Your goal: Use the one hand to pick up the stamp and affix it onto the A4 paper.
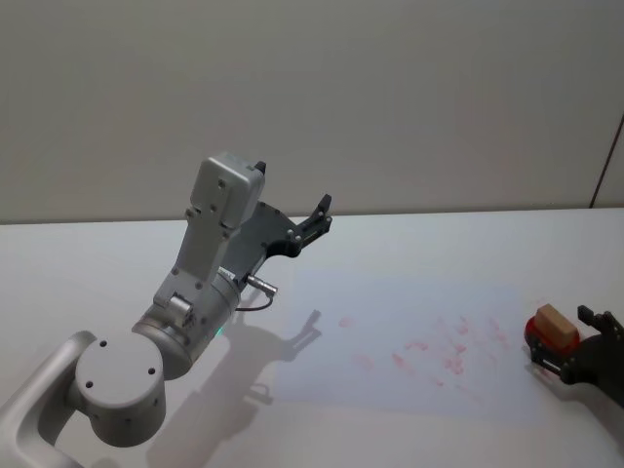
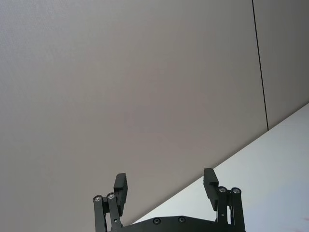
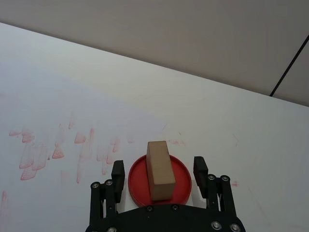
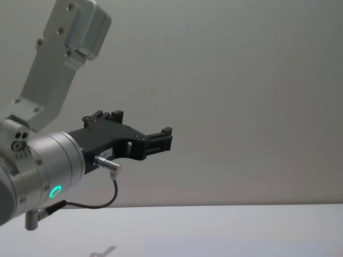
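Hand [image 3: 159, 167] spread wide, flanking stamp [image 3: 160, 170] atop red pad [image 3: 136, 181].

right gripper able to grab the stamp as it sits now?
Likely yes. The right gripper is open with one finger on each side of the stamp, which stands on the red pad; nothing sits between fingers and block. Whether it is low enough to grip is hard to tell.

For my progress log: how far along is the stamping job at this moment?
Done: the A4 paper carries red marks, perhaps from stamping. In hand: the right gripper is open, its fingers on either side of the stamp, which stands on the red pad, not yet gripped. To do: grip, lift, press on the paper. The left gripper is raised, open, idle.
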{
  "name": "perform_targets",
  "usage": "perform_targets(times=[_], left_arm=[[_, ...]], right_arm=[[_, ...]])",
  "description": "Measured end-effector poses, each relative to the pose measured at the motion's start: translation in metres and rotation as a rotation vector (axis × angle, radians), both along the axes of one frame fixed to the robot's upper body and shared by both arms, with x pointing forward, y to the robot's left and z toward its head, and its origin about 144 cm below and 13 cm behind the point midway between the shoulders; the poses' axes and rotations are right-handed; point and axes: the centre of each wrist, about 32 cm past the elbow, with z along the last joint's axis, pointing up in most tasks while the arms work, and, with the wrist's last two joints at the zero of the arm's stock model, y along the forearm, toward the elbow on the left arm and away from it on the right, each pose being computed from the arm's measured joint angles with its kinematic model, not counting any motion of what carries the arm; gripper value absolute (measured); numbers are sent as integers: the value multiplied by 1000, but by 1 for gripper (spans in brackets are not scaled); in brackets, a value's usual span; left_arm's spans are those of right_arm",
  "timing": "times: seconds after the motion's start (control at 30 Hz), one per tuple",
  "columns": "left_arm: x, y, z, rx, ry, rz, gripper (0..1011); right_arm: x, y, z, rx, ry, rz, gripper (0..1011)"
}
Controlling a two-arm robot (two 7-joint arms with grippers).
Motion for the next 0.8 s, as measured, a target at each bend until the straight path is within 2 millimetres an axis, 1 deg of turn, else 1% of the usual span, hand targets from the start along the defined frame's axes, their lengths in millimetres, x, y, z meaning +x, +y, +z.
perform_targets(times=[0.03,0.1,0.23,0.33,0.37,0.4,0.43,0.67,0.7,0.73,0.8], left_arm=[[0,0,0,0,0,0,1001],[0,0,0,0,0,0,1001],[0,0,0,0,0,0,1001],[0,0,0,0,0,0,1001],[0,0,0,0,0,0,1001],[0,0,0,0,0,0,1001],[0,0,0,0,0,0,1001],[0,0,0,0,0,0,1001],[0,0,0,0,0,0,1001],[0,0,0,0,0,0,1001],[0,0,0,0,0,0,1001]], right_arm=[[0,0,0,0,0,0,870],[1,2,0,-1,1,-2,837],[2,3,-1,-1,2,-3,729],[3,5,-1,-1,5,-3,617],[3,5,-1,-1,5,-3,617],[3,5,-1,-2,6,-3,550],[3,5,-2,-2,7,-2,550],[3,6,-2,-3,8,-1,309],[3,6,-2,-3,8,-1,309],[3,7,-2,-3,7,-2,252],[4,7,-2,-3,7,-3,220]])
